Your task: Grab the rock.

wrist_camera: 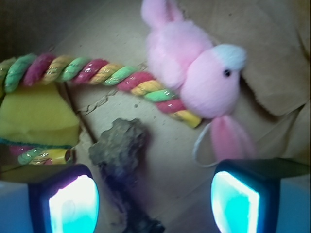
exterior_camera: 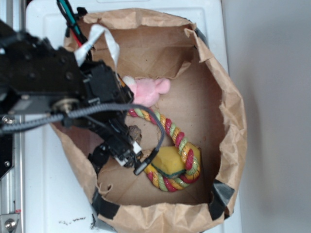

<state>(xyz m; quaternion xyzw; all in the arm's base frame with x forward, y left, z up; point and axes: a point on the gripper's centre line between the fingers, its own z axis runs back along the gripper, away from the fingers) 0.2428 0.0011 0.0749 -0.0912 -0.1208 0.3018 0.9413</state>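
Note:
The rock (wrist_camera: pixel 119 148) is a rough grey-brown stone lying on the brown paper floor of the bag, just ahead of and between my fingers, nearer the left one. In the exterior view the rock (exterior_camera: pixel 134 132) peeks out beside the black arm. My gripper (wrist_camera: pixel 154 204) is open, its glowing pads wide apart, with nothing between them. The gripper (exterior_camera: pixel 127 156) hangs low inside the bag, right next to the rock.
A pink plush toy (wrist_camera: pixel 194 73) lies beyond the rock, to the right. A red, yellow and green rope (wrist_camera: pixel 107 75) runs across to a yellow sponge block (wrist_camera: pixel 36 114) on the left. The brown paper bag's walls (exterior_camera: pixel 228 121) surround everything.

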